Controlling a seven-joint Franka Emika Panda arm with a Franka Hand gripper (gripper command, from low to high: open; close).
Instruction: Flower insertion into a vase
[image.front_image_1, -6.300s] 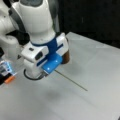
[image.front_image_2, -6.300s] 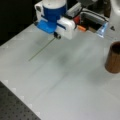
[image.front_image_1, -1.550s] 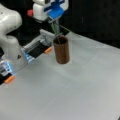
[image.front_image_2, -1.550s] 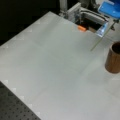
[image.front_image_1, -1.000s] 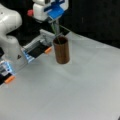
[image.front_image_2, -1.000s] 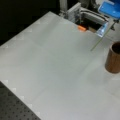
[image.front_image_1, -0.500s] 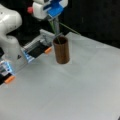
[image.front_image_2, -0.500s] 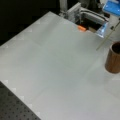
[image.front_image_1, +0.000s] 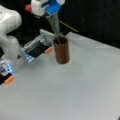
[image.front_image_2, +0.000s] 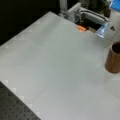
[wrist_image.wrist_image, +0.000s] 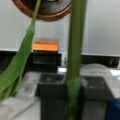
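Observation:
The dark brown vase (image.front_image_1: 61, 51) stands upright on the white table toward a front view's top, and at the right edge of a front view (image.front_image_2: 113, 58). My white and blue gripper (image.front_image_1: 51, 14) hangs above and a little left of it, shut on the flower's green stem (image.front_image_1: 53, 27). The stem slants down to the right above the vase, and another flower's stem stands in the vase. In the wrist view the stem (wrist_image.wrist_image: 75, 45) runs up from the gripper (wrist_image.wrist_image: 72, 95) toward the vase rim (wrist_image.wrist_image: 42, 13), with a broad leaf (wrist_image.wrist_image: 18, 67) at the left.
The arm's white base (image.front_image_1: 10, 37) fills a front view's left. A metal rail fixture (image.front_image_1: 37, 46) with orange tabs (image.front_image_1: 48, 50) and a blue light lies behind the vase. In a front view a black perforated board (image.front_image_2: 15, 107) borders the table at bottom left.
The gripper has carried the flower from low over the table's left side up over the vase. Over the last second it has drifted slightly left and up; the vase has stayed put.

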